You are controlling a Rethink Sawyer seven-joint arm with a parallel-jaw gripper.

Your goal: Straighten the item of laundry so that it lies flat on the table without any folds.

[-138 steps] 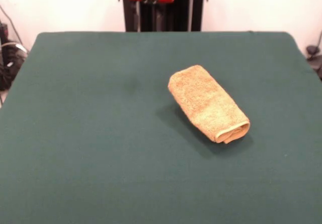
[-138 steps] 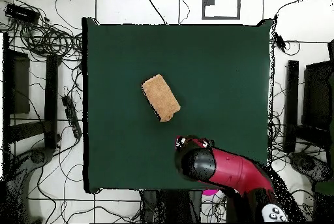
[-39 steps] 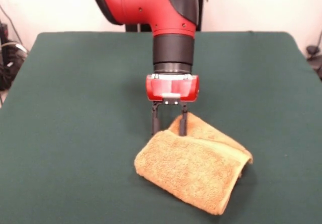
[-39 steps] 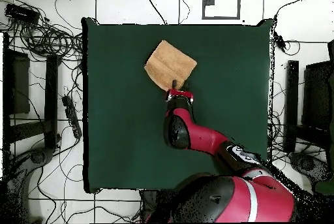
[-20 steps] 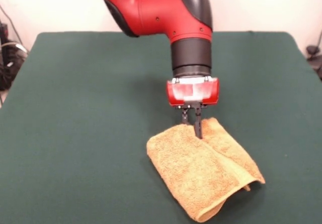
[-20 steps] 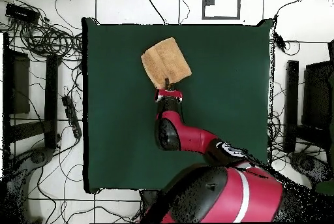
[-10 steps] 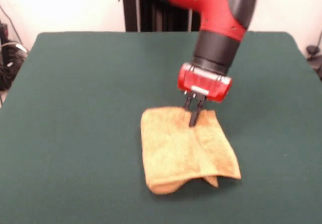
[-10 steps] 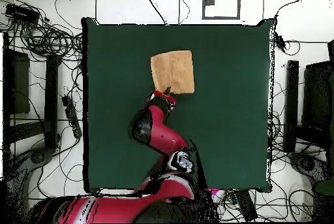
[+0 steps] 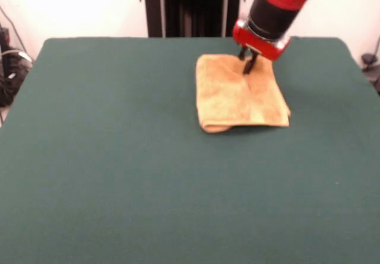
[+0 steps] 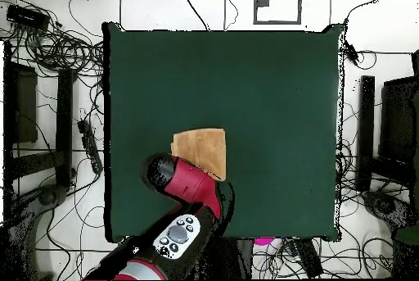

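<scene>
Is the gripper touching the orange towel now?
Touching: in the front view the gripper has its dark tips pressed into the towel near its far edge.

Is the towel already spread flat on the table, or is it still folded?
Still folded. In the front view the towel shows a rounded doubled edge at its near side, lying on the table. The gripper pinches its far edge.

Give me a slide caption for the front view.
Sawyer gripper shut on the orange towel's far edge, towel still folded on the green table.
</scene>
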